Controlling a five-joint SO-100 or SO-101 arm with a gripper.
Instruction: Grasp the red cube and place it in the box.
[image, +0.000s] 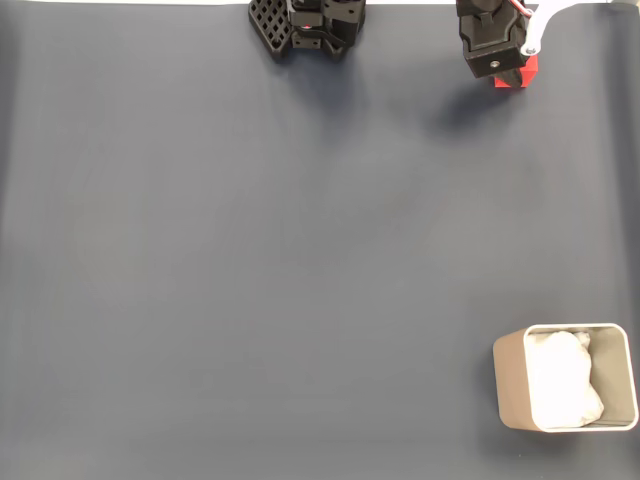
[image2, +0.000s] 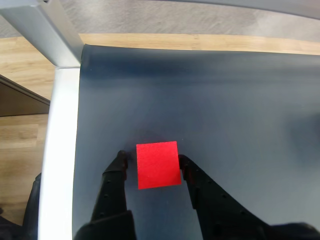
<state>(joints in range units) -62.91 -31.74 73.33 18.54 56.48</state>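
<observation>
The red cube (image2: 157, 165) lies on the dark mat between my gripper's (image2: 152, 159) two black fingers in the wrist view. The right finger (image2: 186, 167) is at the cube's side, while a thin strip of mat shows between the left finger (image2: 121, 162) and the cube. The jaws stand open around it. In the fixed view the gripper (image: 510, 72) is at the top right edge, with a corner of the red cube (image: 518, 76) peeking out beneath it. The beige box (image: 510, 385), lined with white paper, sits at the bottom right, far from the gripper.
A second arm's black gripper shows at the top centre of the fixed view. The wrist view shows the mat's edge, a white table rim (image2: 60, 150) and a grey metal post (image2: 45, 30) just left of the cube. Wide open mat lies between gripper and box.
</observation>
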